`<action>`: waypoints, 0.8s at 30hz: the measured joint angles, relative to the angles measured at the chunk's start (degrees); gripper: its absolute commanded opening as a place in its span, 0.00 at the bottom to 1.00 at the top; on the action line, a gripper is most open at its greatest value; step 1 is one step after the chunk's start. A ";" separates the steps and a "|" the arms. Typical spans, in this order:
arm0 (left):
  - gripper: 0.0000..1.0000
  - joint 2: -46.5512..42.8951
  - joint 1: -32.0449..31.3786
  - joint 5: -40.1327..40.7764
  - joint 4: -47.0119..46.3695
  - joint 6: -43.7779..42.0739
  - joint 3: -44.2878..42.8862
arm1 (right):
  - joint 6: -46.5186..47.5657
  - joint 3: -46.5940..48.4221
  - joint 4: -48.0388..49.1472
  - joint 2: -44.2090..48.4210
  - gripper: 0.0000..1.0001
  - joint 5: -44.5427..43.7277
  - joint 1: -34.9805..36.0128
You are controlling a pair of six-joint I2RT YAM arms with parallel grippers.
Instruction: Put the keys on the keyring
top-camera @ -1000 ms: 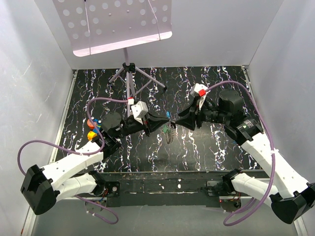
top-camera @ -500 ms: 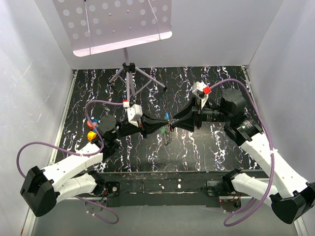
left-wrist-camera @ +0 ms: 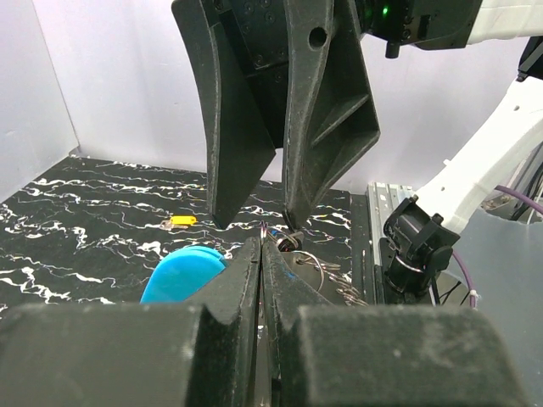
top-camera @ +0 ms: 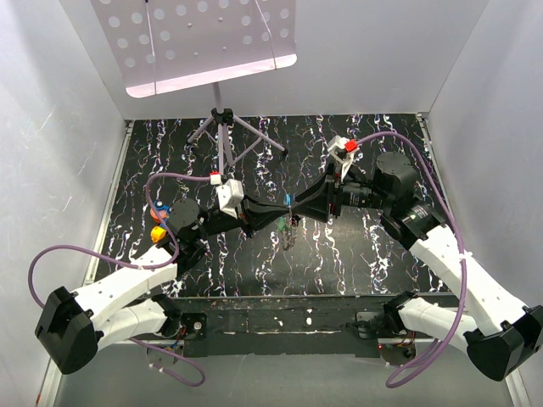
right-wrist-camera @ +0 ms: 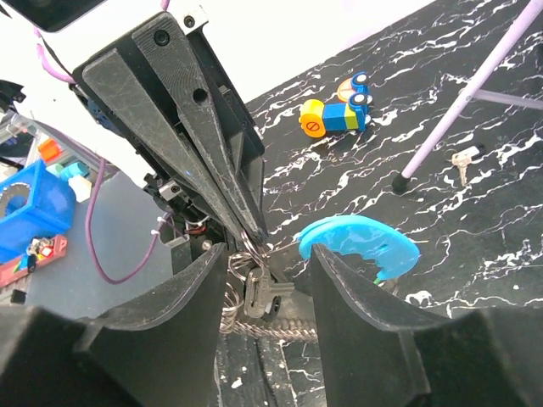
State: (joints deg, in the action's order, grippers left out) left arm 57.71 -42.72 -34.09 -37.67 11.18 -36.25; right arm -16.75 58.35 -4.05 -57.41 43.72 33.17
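Jaws on the left gripper point(left-wrist-camera: 261, 246) are clamping fully closed on the keyring point(right-wrist-camera: 247, 251), pinching its thin wire loop right at the tips. Opposite, the right gripper point(right-wrist-camera: 267, 254) is meeting it nose to nose, jaws standing apart and straddling that loop; we're not seeing them touching it. The keyring's blue tag point(right-wrist-camera: 361, 246) is hanging just beside one right jaw. The keyring's metal clasp and chain are dangling between the jaws, above the bench point(top-camera: 356, 254). We're also spotting a loose key point(right-wrist-camera: 462, 158) lying near the stand foot point(right-wrist-camera: 400, 180), well apart from both grippers.
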 measured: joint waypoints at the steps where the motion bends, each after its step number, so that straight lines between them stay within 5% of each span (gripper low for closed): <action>1: 0.00 0.07 0.02 0.04 0.07 -0.02 0.00 | -0.57 0.00 0.00 -0.15 0.49 -0.52 0.37; 24: 0.00 0.81 0.15 2.14 2.43 0.28 -0.04 | 2.60 0.04 -3.30 -1.09 0.27 -4.57 2.86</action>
State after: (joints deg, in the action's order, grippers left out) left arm 58.52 -42.57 -31.94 -35.24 11.46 -36.29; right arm -14.15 58.39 -7.35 -58.50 39.16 36.03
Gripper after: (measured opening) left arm 0.010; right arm 0.302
